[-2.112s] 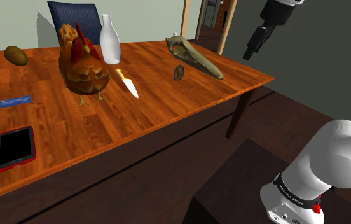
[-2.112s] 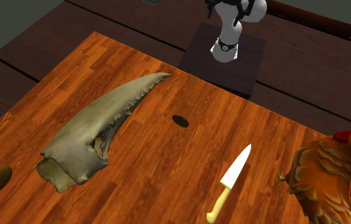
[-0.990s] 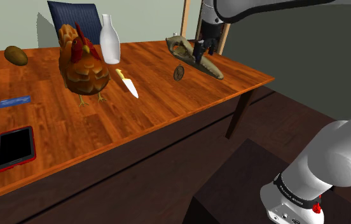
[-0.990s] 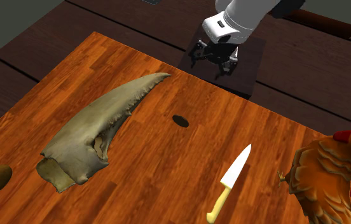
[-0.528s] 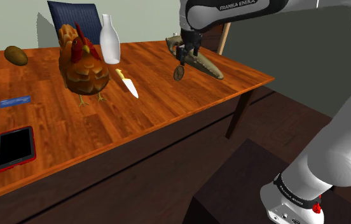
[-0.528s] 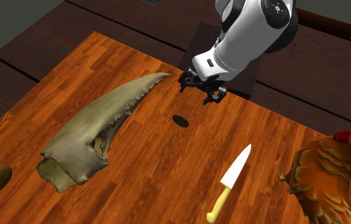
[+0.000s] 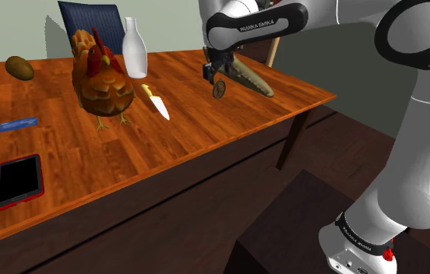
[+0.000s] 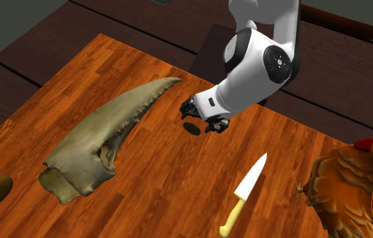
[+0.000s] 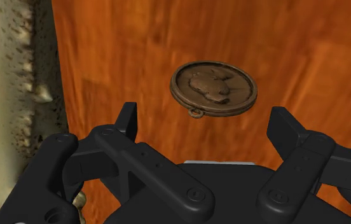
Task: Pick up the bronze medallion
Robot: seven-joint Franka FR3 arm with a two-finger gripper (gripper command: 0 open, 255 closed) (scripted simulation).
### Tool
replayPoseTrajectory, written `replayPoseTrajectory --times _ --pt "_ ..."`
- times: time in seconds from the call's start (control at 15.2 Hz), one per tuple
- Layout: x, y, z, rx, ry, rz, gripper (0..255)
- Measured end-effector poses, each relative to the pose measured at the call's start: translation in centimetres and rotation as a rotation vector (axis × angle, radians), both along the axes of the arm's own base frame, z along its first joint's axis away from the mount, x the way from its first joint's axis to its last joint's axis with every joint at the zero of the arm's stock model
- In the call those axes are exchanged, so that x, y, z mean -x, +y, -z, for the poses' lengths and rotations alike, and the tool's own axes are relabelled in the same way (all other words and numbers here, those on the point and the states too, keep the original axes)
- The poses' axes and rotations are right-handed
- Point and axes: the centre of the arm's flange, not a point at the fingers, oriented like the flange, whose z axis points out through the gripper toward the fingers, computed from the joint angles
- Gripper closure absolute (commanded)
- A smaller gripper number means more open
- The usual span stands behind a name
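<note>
Having dropped lower, the end effector [image 8: 202, 119] is hovering over the one bronze medallion [image 9: 213, 87] lying on the bench [image 7: 206, 128] near one bony skull [image 8: 97, 142]. Its two fingers [image 9: 128, 121] are standing wide apart, gripping nothing. The wrist view is showing the medallion's relief and loop.

We see a long table [image 7: 206, 132] with a glossy reddish-brown wooden top, standing on a dark square leg [image 7: 294, 138] above a floor of dark brown planks [image 7: 198, 210]. Behind the table's far edge rises the back of a dark blue chair [image 7: 89, 17], set against a pale green wall [image 7: 11, 23]. On the shoulder view's right a dull grey-green wall [image 7: 346, 70] lies in shade. The light is even, and the tabletop carries a soft sheen.
</note>
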Motion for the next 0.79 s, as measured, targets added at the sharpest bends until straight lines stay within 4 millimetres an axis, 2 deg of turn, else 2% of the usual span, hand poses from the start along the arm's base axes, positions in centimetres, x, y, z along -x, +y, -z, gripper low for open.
replayPoseTrajectory --times 0.33,0.4,0.79 --pt "-0.2 0.0 2.5 0.001 0.0 0.001 0" --pt "-0.2 0.0 2.7 0.001 0.0 0.001 255" --pt "-0.2 0.0 2.7 0.001 -0.004 0.0 255"
